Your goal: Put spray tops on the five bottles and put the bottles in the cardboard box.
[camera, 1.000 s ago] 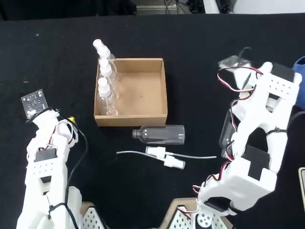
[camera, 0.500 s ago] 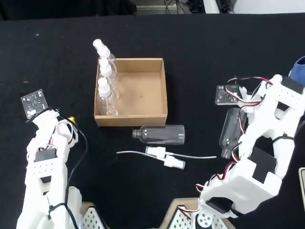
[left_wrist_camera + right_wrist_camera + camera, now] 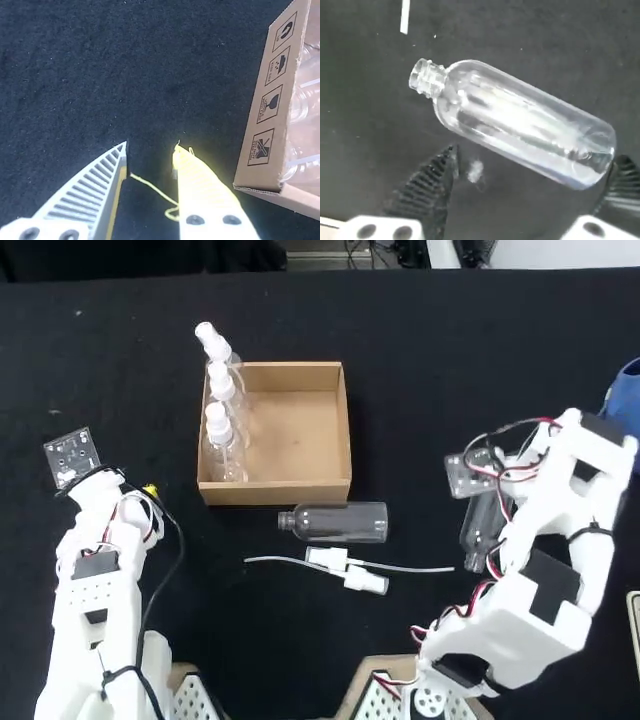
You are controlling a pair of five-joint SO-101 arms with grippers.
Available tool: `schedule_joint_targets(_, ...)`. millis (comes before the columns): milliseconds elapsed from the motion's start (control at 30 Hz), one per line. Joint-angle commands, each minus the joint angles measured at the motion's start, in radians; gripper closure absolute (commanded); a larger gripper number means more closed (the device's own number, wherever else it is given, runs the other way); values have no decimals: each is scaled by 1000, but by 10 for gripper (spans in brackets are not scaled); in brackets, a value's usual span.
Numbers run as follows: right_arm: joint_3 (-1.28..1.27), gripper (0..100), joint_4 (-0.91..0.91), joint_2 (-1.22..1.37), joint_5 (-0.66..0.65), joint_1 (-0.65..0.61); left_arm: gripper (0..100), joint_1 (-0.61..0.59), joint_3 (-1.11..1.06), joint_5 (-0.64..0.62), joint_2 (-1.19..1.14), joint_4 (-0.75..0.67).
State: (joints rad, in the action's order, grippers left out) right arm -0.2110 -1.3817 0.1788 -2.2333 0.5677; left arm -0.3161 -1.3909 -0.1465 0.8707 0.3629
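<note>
My right claw [image 3: 534,157] is open over a clear bottle [image 3: 520,122]. My left claw [image 3: 151,147] is open by the cardboard box [image 3: 248,172] with four picture signs [image 3: 273,65].

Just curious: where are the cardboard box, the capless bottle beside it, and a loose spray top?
cardboard box [image 3: 275,489], high view, front wall
capless bottle [image 3: 342,522], high view, body middle
spray top [image 3: 366,582], high view, white head

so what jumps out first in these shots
The open brown cardboard box mid-table stands out, with three clear plastic bottles wearing white spray tops lined up along one inner wall. Between it and the arms lie a capless clear bottle on its side and two loose white spray tops with long tubes. The right tool hangs open over a second capless bottle.
</note>
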Motion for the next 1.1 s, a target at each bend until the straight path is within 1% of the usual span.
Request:
schedule_joint_targets(0,-41,587,97,-79,-72,9,970,4,7,-8,21,-18)
schedule_joint_targets(200,-113,589,181,-79,-138,-12,970,10,8,-8,20,-20)
schedule_joint_targets(333,-183,591,250,-79,-135,-26,970,10,8,-8,20,-20)
schedule_joint_targets(400,-200,592,256,-79,-107,-28,970,12,8,-8,20,-20)
schedule_joint_targets(500,-203,596,256,-79,20,-28,970,12,8,-8,20,-20)
schedule_joint_targets(533,-206,614,255,-79,69,-26,970,12,8,-8,20,-20)
schedule_joint_targets(567,-209,649,255,-79,121,-25,970,12,8,-8,20,-20)
schedule_joint_targets(700,-232,884,255,-79,356,-25,970,12,8,-8,20,-20)
schedule_joint_targets(733,-232,925,255,-74,411,-25,970,12,8,-8,20,-20)
schedule_joint_targets(833,-259,952,253,-71,548,26,970,12,8,-8,20,-20)
schedule_joint_targets(900,-278,991,255,-79,595,75,970,12,8,-8,21,-17)
schedule_joint_targets(967,-282,985,253,-87,669,132,970,12,8,-8,23,-15)
schedule_joint_targets(1067,-282,988,255,-94,905,222,970,12,8,-8,23,-14)
